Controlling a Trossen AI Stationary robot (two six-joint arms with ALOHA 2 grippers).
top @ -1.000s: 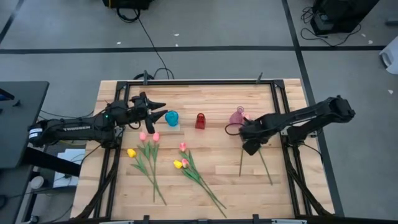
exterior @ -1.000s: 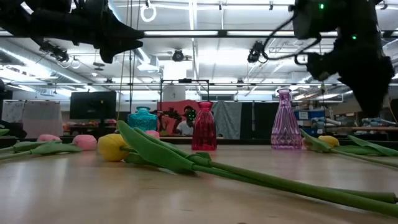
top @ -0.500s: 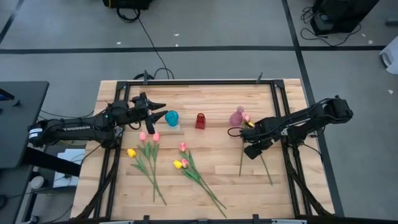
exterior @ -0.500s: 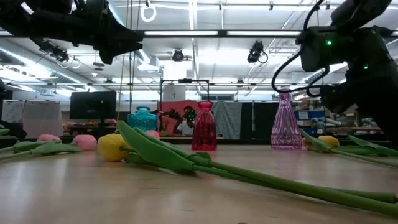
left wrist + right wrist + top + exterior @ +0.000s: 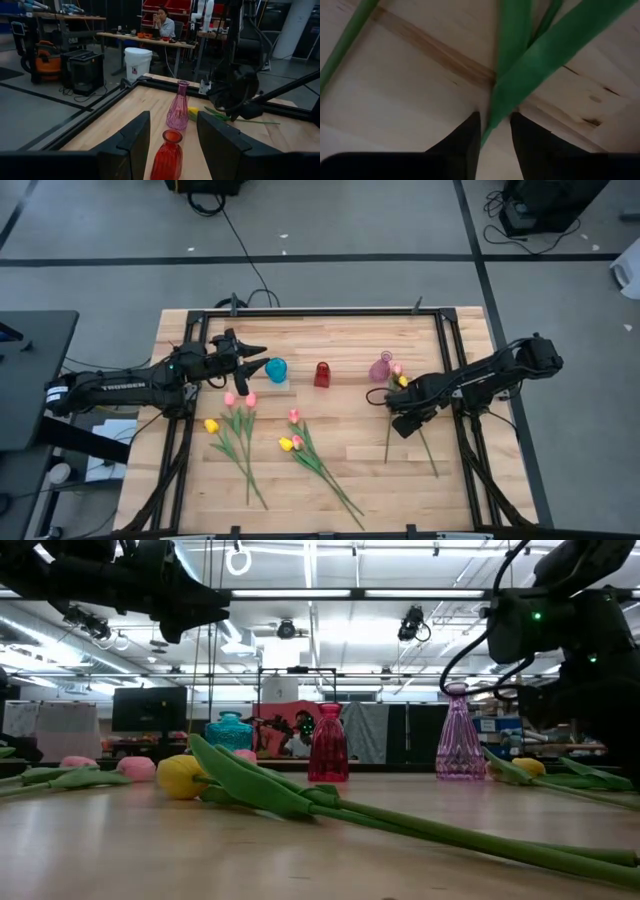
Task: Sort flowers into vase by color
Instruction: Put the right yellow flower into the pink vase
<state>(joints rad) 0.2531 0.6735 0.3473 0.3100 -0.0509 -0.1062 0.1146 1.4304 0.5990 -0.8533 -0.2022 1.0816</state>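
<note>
On the left side of the table, the left gripper [image 5: 258, 358] hangs above the wood with its fingers part open and empty, right beside the teal vase [image 5: 277, 369]; its wrist view looks between them toward the red vase [image 5: 167, 157] and the pink vase [image 5: 178, 106]. Below it lie the flowers still to be sorted: two pink tulips [image 5: 240, 399] side by side, a yellow tulip [image 5: 211, 425] just left of them, and, nearer the middle, a pink tulip [image 5: 294, 416] with a yellow and pink pair [image 5: 291, 443] beneath it, stems trailing toward the near edge. The three vases stand in a row, all empty as far as the pictures show. To the right, a pink bud [image 5: 397, 368] and a yellow bud [image 5: 403, 379] lie close to the pink vase, their stems running down the table. The right gripper [image 5: 495, 131] is low over these stems, its fingers narrowly apart with a green leaf [image 5: 540, 62] between them, not yet pinched as far as I can judge. The risk is that it closes on the leaf alone rather than the stem, so the tulip swings or slips on lifting. The two stems lie apart here, but a dragged stem could topple the nearby pink vase.
</note>
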